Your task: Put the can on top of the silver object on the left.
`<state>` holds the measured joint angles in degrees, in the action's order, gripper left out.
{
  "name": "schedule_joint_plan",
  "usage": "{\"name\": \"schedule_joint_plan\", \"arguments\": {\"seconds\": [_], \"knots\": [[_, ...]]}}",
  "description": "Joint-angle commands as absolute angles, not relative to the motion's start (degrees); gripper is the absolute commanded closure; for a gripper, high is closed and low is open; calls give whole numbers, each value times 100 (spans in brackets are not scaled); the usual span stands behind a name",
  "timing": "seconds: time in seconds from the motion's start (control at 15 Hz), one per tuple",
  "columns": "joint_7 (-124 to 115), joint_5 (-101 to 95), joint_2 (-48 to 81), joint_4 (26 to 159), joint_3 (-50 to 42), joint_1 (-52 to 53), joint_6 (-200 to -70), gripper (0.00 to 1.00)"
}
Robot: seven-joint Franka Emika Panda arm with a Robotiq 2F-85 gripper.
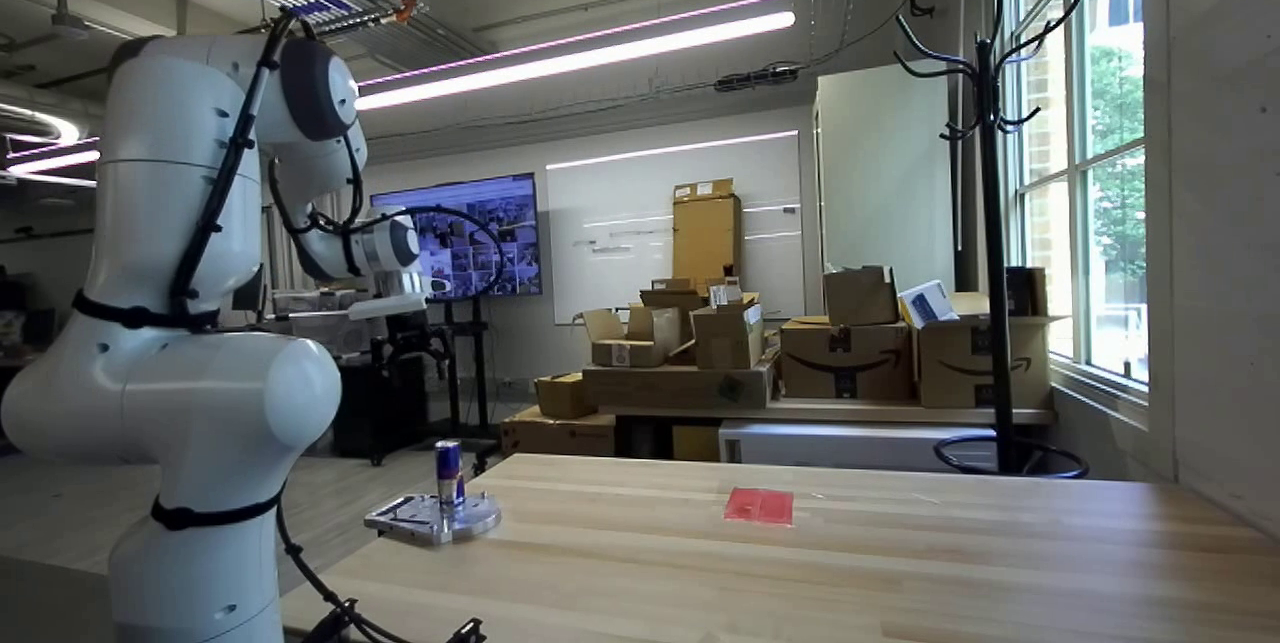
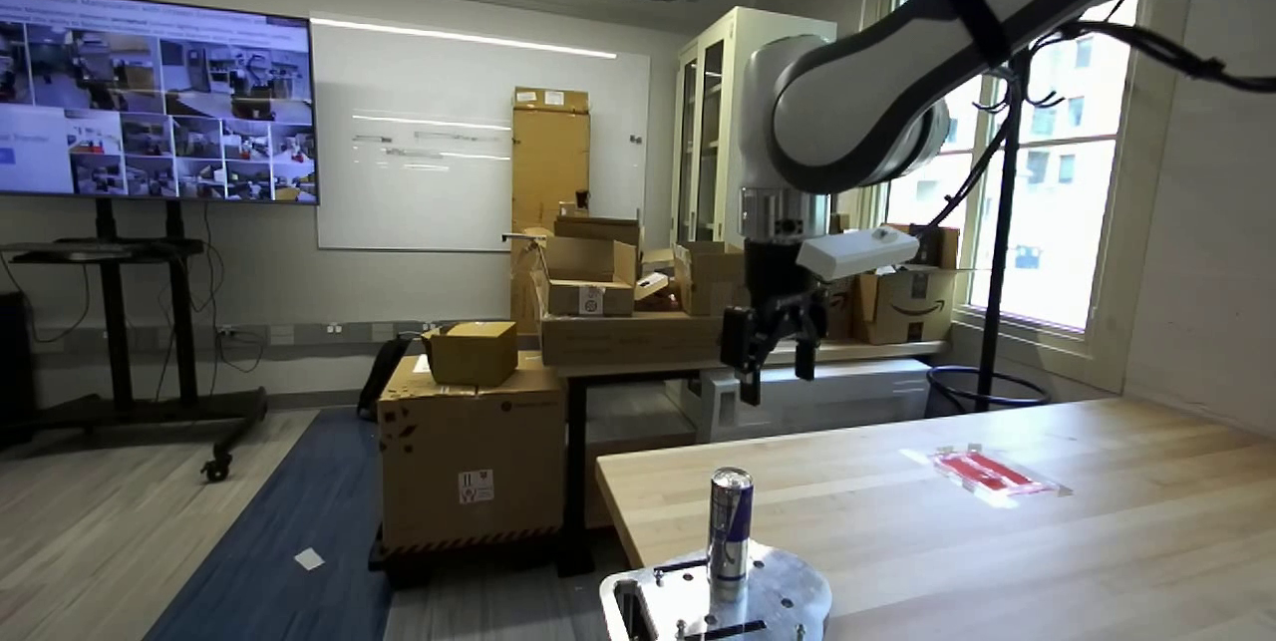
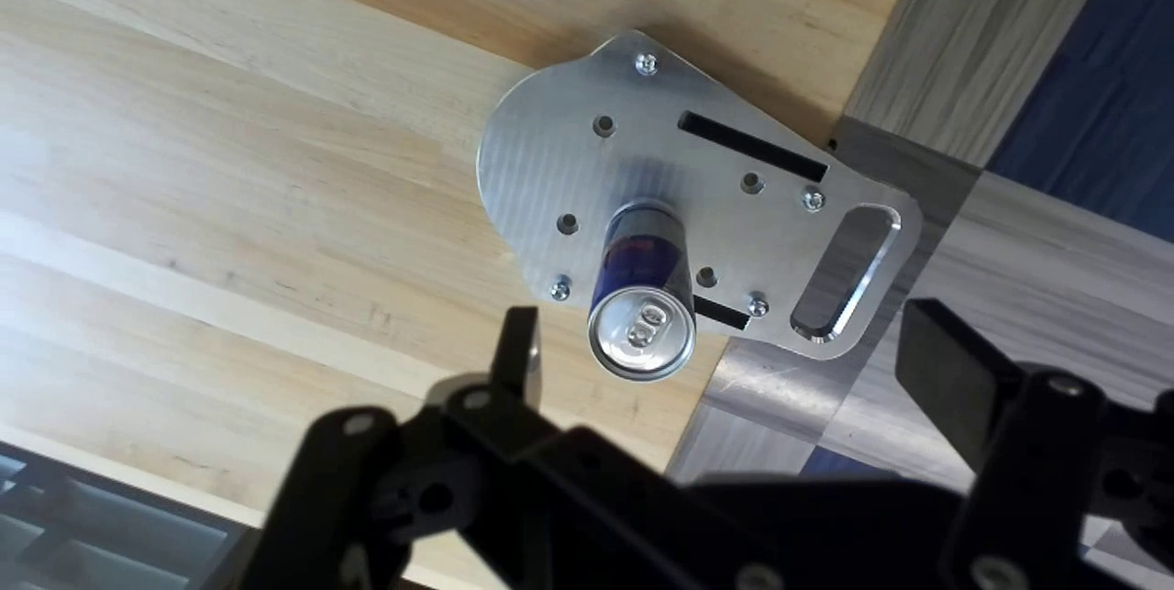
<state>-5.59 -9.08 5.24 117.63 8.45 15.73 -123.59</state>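
The can point(image 3: 642, 287) stands on the silver plate point(image 3: 541, 150), upright, its long axis vertical and square to the metal beneath. The lid end points up and the base down; in the wrist view the lid with its ring pull faces the camera, and the dark blue body runs back, foreshortened, to the plate. The base sits near the plate's middle, rather toward the rounded end. In both exterior views the can rises straight.

The plate lies flat, marked with bolts, round holes and slots. Its rounded end is over the wood of the table point(image 1: 900, 573), while the end with the handle slot juts past the table's edge, above the floor point(image 3: 1046, 241).

The gripper point(image 3: 725, 361) hangs above the can and apart from it, pointing down, its two fingers spread wide with a broad gap between them. The arm point(image 1: 215, 393) bends over to carry it.

Well apart from the plate, a flat red item point(image 1: 758, 506) lies on the table. Beyond the table are stacked cardboard boxes point(image 1: 845, 358), and near the window point(image 1: 1115, 243) stands a black coat stand point(image 1: 990, 223).
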Motion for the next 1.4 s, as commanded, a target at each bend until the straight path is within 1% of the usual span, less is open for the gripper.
{"name": "schedule_joint_plan", "arguments": {"seconds": [0.0, 0.6, 1.33], "knots": [[-771, -1021, 108, 11920, 859, 1360, -12028, 0], [-724, -550, 231, 11954, 136, 420, -12220, 0], [-665, -12, 205, 12081, 52, 271, -12673, 0]]}}
